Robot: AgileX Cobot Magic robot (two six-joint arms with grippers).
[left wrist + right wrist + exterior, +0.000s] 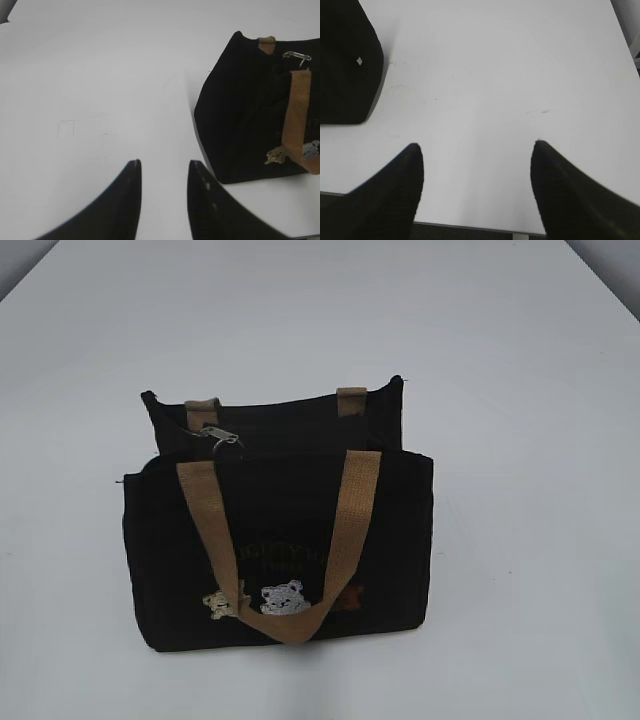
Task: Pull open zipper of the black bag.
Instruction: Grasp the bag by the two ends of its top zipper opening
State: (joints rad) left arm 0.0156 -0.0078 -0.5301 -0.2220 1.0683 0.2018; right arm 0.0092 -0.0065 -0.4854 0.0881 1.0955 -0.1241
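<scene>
1. The left gripper (164, 172) has its two dark fingers parted by a narrow gap with nothing between them. It hangs over bare white table (100, 100), with its tips pointing out across the surface.
2. The right gripper (477, 152) stands spread much wider, also empty. Its fingers frame bare tabletop near the table's edge.
3. Neither arm shows in the exterior view. Each wrist camera looks down at a slant past its own fingertips, so both grippers are held low and tilted toward the table.
4. The black bag (280, 540) stands upright on the table, near the middle of the exterior view. Its long axis runs left to right across that view, and its patched front faces the camera.
5. In the left wrist view the bag sits ahead and to the right of the fingers, well apart from them. In the right wrist view only a dark corner of it shows at upper left.
6. The zipper (300, 445) runs along the bag's top, parallel to the long axis.
7. Its silver pull tab (220, 437) lies at the left end of the top, beside the rear tan handle (203, 412).
8. The front tan handle (290, 540) droops down over the front panel, looping below the bear patches (283, 598).
</scene>
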